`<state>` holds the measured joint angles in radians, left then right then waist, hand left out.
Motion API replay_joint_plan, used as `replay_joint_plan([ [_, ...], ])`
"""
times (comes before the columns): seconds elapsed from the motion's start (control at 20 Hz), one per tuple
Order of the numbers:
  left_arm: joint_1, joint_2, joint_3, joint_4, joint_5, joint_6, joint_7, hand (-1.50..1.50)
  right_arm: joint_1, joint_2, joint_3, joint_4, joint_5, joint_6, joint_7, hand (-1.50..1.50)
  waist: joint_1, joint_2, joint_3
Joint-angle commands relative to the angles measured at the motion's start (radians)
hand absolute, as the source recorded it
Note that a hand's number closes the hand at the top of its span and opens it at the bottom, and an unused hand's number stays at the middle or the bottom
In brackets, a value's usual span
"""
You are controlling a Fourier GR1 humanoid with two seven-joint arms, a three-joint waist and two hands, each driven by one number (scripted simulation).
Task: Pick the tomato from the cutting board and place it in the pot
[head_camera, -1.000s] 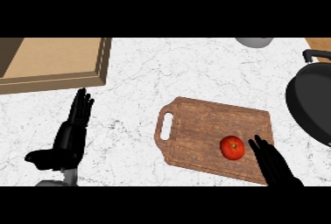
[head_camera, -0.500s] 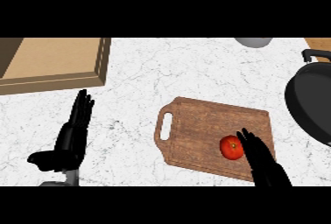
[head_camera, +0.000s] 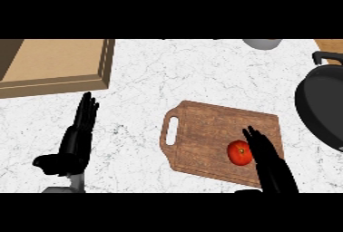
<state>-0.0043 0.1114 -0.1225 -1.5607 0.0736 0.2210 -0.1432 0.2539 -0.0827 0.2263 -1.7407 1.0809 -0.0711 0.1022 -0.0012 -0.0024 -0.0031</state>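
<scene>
Tomato (head_camera: 239, 152) partly behind right hand (head_camera: 269, 159); pot (head_camera: 323, 108) cut off at edge

right hand (head_camera: 269, 159) advanced over cutting board (head_camera: 208, 131), now touching tomato (head_camera: 238, 152)

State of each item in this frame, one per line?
Tomato: on the cutting board, not lifted.
Pot: at the right edge, nothing visible inside.
Right hand: open, fingers straight beside the tomato.
Left hand: open, resting at the left.
</scene>
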Motion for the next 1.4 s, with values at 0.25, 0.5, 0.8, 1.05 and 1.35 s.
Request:
replay_joint_plan([
  [0.25, -0.02, -0.022, 0.03, 0.026, 0.001, -0.016, 0.005, 0.0, -0.039, -0.017, -0.017, 0.087, 0.053, -0.182, -0.1, 1.5, -0.002, 0.003, 0.003],
  [0.5, -0.023, -0.035, 0.015, -0.006, -0.037, -0.009, 0.039, 0.0, -0.019, -0.008, 0.02, -0.002, 0.082, -0.18, -0.079, 1.5, -0.002, 0.002, 0.003],
  [0.8, -0.002, -0.013, 0.023, -0.05, -0.021, -0.034, 0.023, 0.0, -0.226, 0.053, -0.361, 0.168, -0.006, -0.167, 0.248, 1.5, 0.006, 0.036, 0.004],
  [1.05, -0.002, -0.021, 0.025, -0.062, -0.022, -0.024, 0.014, 0.0, -0.266, 0.047, -0.558, 0.221, -0.032, -0.187, 0.481, 1.5, -0.009, 0.069, 0.003],
  [1.35, -0.019, -0.024, 0.002, -0.069, -0.026, -0.039, 0.013, 0.0, -0.436, -0.092, -0.755, 0.313, 0.058, -0.191, 0.761, 1.5, 0.069, 0.081, -0.004],
])
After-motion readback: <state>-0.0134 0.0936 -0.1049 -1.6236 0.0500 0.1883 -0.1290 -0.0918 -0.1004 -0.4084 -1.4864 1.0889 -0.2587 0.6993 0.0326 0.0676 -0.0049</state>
